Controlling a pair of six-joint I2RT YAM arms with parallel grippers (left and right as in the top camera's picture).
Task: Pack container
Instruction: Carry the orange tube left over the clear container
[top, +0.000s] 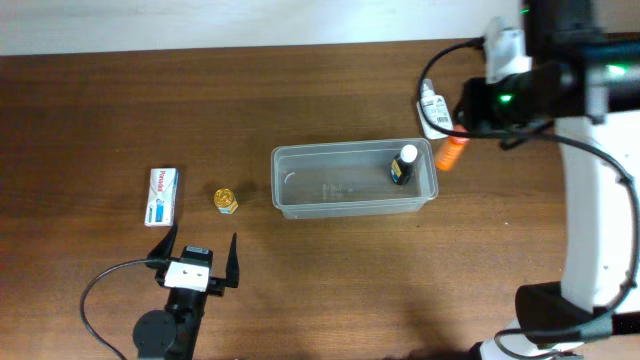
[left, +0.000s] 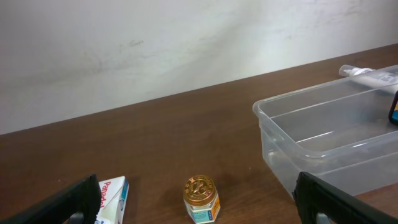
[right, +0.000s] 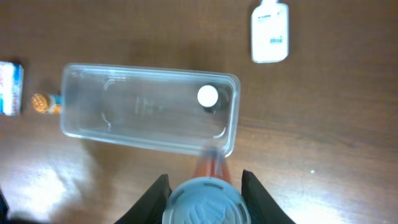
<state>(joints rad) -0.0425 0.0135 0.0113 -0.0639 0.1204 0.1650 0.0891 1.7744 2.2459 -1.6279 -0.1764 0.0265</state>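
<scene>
**Left hand released at the near edge, right hand clenched on a bottle past the container**

Close to the near edge of the table (top: 90, 120), toward its left corner, the left hand (top: 203, 236) hangs released. Its two dark fingers stand wide apart and nothing is between them. Just beyond it lie a white and blue box (top: 163, 195), flat, and to the right of the box a small jar with a gold lid (top: 226, 200), upright. The two are near each other but do not touch.

Further to the right, around the middle of the table, stands the container (top: 320, 190), with its long side parallel to the near edge. Inside it, at its right end, is one dark bottle with a white cap (top: 403, 165), upright.

Past the container's far right corner, the right hand (right: 204, 185) is clenched on an orange bottle (top: 452, 152), with its fingers on both sides of the grey-blue cap. The bottle is tilted, beside the container's rim. A white bottle (top: 433, 110) lies flat beyond it, toward the far right corner of the table.
</scene>
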